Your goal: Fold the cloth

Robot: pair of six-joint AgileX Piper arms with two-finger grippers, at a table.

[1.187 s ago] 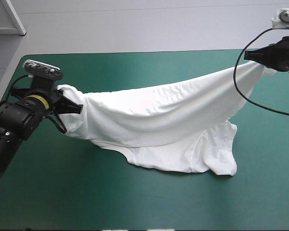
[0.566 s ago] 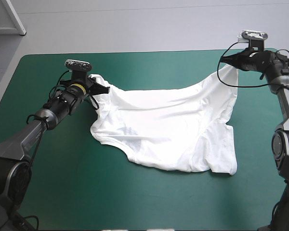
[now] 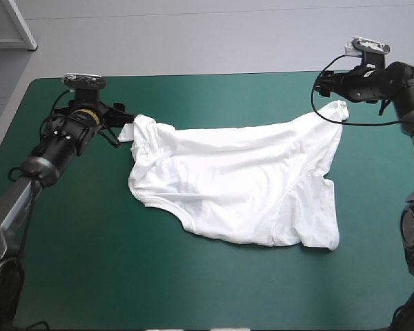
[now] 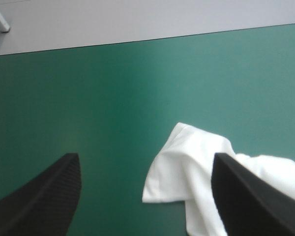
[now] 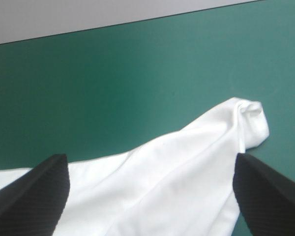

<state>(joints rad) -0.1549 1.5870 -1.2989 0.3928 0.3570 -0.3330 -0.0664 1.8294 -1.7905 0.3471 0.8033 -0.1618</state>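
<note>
"White cotton, then. Where does the T-shirt [image 3: 241,183] lie?"

"On the teal-green cover [image 3: 193,289], across the middle of the high view. It is spread out but rumpled. One corner is bunched at the upper left and another reaches the upper right. The body sags toward the lower right of the frame, where an edge is turned over on itself."

"And the left gripper [image 3: 123,114]?"

"At the upper left of the frame, just beside the bunched corner. Its own wrist view shows the jaws standing wide apart and holding nothing. A sleeve lies on the cover ahead of the gripper, close to one finger."

"The right gripper [image 3: 321,85]?"

"Upper right of the frame, near the table's far edge and close to the shirt's other corner. I cannot tell whether it touches the fabric. Its jaws are parted too, with nothing clamped. White cloth runs under and ahead of them, and a small rolled corner lies off to one side."
</note>
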